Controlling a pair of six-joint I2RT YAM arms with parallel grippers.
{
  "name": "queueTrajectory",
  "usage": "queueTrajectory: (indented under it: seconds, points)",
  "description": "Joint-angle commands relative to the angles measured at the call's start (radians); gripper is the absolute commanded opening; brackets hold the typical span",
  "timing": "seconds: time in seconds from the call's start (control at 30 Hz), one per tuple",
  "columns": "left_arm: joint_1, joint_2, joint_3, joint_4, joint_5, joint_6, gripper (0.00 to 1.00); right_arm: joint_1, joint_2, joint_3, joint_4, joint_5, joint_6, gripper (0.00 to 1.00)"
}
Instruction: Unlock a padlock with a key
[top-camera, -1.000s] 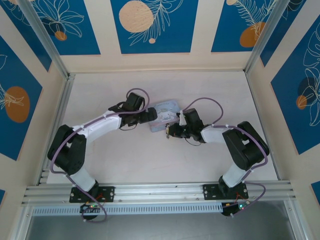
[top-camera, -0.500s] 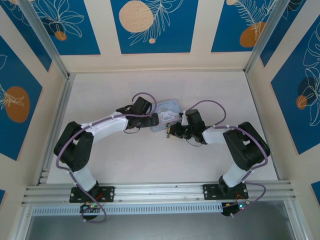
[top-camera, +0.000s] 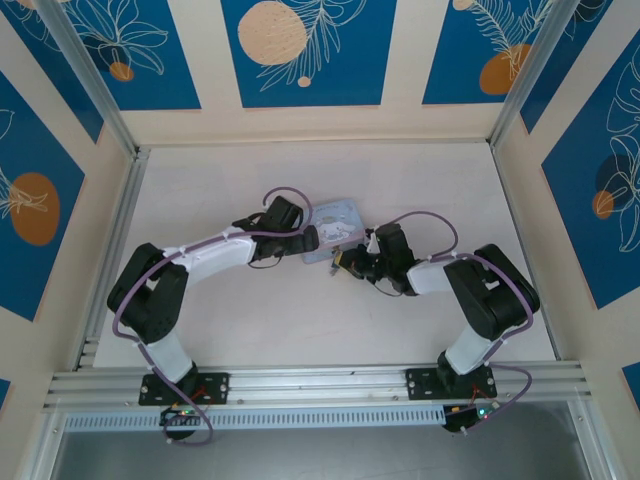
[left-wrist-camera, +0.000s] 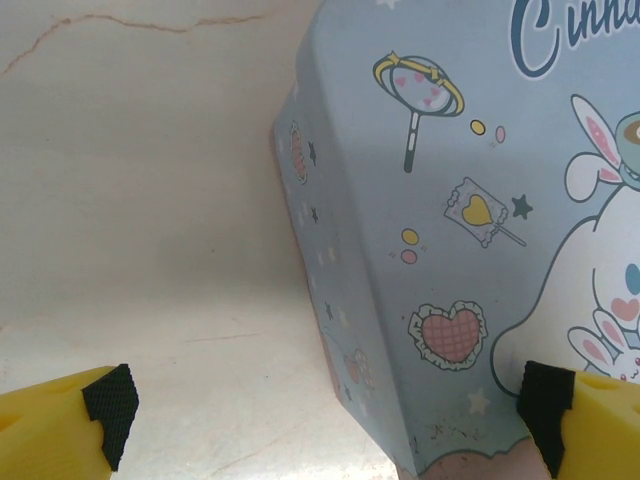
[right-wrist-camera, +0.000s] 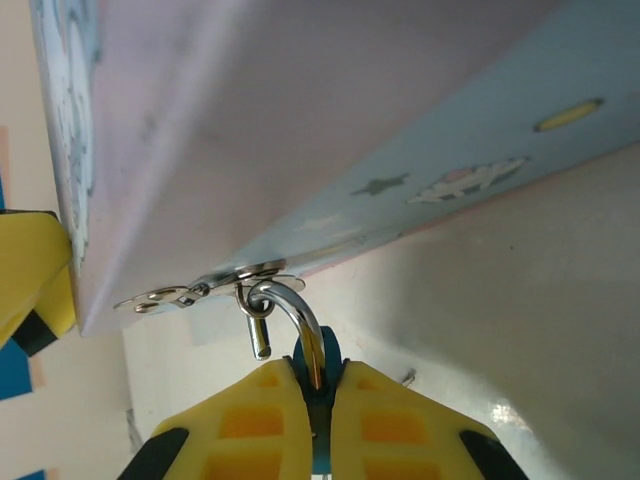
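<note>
The pale counter carries everything, with the tin as the landmark near its middle. The 2 arms bend in toward the tin from opposite sides.

The left arm rises from its base, folds at the elbow well to the left of the tin, and stretches its white forearm across to the tin's left side. The right arm is folded at the elbow well to the right of the tin. Its forearm lies low and points left, and its wrist ends at the tin's near edge.

The tin is light blue and rectangular, printed with a white cartoon dog, hearts and stars. In the left wrist view, 1 corner of the tin stands between the yellow fingertips. The left jaws are spread wide, 1 tip out over bare counter and the other against the tin's printed face.

In the right wrist view the tin hangs overhead, with a small metal latch at its lower edge. The right jaws are pressed together, and their yellow fingertips pinch the padlock's blue body. The padlock sits just under the tin's near edge, its silver shackle curving up through the latch.
</note>
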Motion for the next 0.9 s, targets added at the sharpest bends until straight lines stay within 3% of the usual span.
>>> queueTrajectory:
  seconds: [0.0,0.43,0.87]
  points:
    - [-0.013,0.030,-0.044,-0.051,-0.008,-0.007,1.00,-0.001,0.038,-0.038,-0.052,-0.005,0.152,0.00]
    - [-0.016,0.035,-0.062,-0.038,0.003,-0.019,1.00,0.078,-0.006,-0.028,-0.064,0.176,0.305,0.00]
    - [-0.014,0.049,-0.069,-0.043,0.004,-0.027,1.00,0.011,-0.015,-0.020,0.005,0.198,0.247,0.00]
